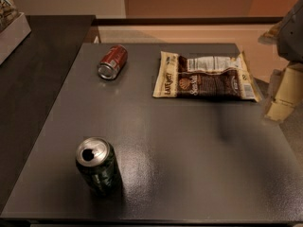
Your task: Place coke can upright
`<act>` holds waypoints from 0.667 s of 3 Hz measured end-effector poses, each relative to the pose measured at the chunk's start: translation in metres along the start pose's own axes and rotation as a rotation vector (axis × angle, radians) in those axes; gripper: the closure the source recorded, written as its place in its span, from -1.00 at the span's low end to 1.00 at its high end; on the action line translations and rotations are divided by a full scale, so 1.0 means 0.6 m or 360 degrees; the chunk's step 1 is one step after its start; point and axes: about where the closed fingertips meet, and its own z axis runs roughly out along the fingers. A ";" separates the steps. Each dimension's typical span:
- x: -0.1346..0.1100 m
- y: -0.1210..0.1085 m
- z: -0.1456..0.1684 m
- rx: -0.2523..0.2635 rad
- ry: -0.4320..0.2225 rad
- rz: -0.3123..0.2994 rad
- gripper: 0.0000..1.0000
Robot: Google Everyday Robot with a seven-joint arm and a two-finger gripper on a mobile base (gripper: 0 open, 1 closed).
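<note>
The coke can (pixel 112 62) is red with a silver rim. It lies on its side at the far left of the grey table (pixel 189 155), with its silver end facing the camera. My gripper (pixel 283 92) shows as pale beige parts at the right edge of the view, beyond the table's right side. It is far to the right of the coke can and holds nothing that I can see. Part of the grey arm (pixel 292 30) is above it.
A dark green can (pixel 98 165) with an open silver top stands upright at the near left. A brown and white snack bag (pixel 206 75) lies flat at the far right of the table. A dark counter (pixel 38 84) with a white box (pixel 12 30) adjoins on the left.
</note>
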 end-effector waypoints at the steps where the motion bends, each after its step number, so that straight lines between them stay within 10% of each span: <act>1: -0.004 -0.003 -0.002 0.0001 -0.0014 -0.0007 -1.00; 2: -0.027 -0.018 0.012 -0.0012 -0.0056 -0.0077 -1.00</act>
